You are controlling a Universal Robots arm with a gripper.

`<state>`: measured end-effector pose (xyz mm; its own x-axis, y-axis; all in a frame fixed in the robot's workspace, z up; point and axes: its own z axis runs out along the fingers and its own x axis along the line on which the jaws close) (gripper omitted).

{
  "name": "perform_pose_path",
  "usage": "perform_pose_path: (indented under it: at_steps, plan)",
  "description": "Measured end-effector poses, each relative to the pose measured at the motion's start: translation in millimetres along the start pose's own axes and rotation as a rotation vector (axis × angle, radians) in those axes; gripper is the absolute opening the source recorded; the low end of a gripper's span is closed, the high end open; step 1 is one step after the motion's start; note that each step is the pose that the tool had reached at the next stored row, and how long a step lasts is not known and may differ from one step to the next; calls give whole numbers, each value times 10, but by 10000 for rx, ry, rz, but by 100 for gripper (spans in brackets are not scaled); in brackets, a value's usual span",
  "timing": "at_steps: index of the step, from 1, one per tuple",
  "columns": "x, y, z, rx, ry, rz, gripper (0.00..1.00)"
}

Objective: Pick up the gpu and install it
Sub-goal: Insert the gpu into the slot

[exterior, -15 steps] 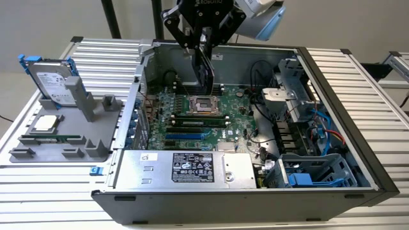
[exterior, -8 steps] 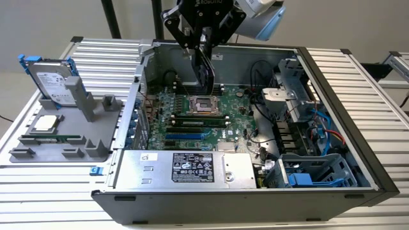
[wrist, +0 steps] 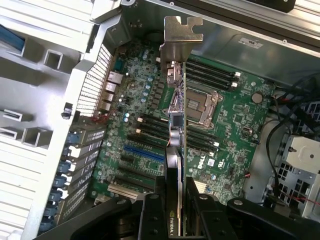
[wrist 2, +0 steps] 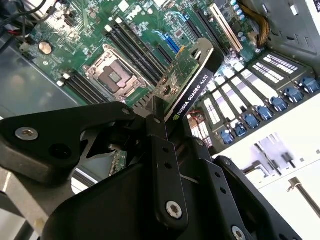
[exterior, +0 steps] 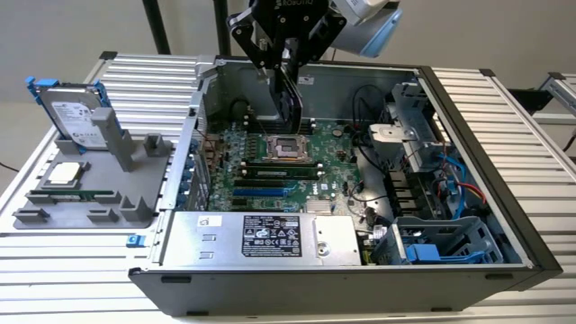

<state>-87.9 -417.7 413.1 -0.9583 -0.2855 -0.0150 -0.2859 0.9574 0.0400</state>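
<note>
A slatted metal table (exterior: 504, 121) carries an open computer case (exterior: 315, 290) lying on its side, with a pale wall behind it. My pincer (exterior: 286, 50) hangs over the far part of the case, clamped tight on the one graphics card (exterior: 290, 101), a finger on each flat face. The card hangs edge-on in the air over the green motherboard (exterior: 270, 169). Its silver bracket (wrist: 182, 37) is at the end farthest from my pincer, and its black side (wrist 2: 192, 82) shows in the second wrist view.

Right under the card is the single empty processor socket (exterior: 286, 147), with long black memory slots (wrist: 210, 75) running beside it. Black cables (exterior: 365, 101) loop toward the exterior view's right, and one grey power supply (exterior: 261, 236) fills the near side of the case. Well apart from my pincer, at the exterior view's left, a grey holder (exterior: 99, 196) on the table keeps one hard drive (exterior: 77, 115) standing upright, one processor chip (exterior: 63, 173) lying flat and one memory stick (exterior: 85, 194) on edge.
</note>
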Motion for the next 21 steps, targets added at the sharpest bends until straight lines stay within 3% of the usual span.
perform_pose_path:
  at_steps: [21]
  plan:
    - [0, 0, 0, -6, 16, -392, 0]
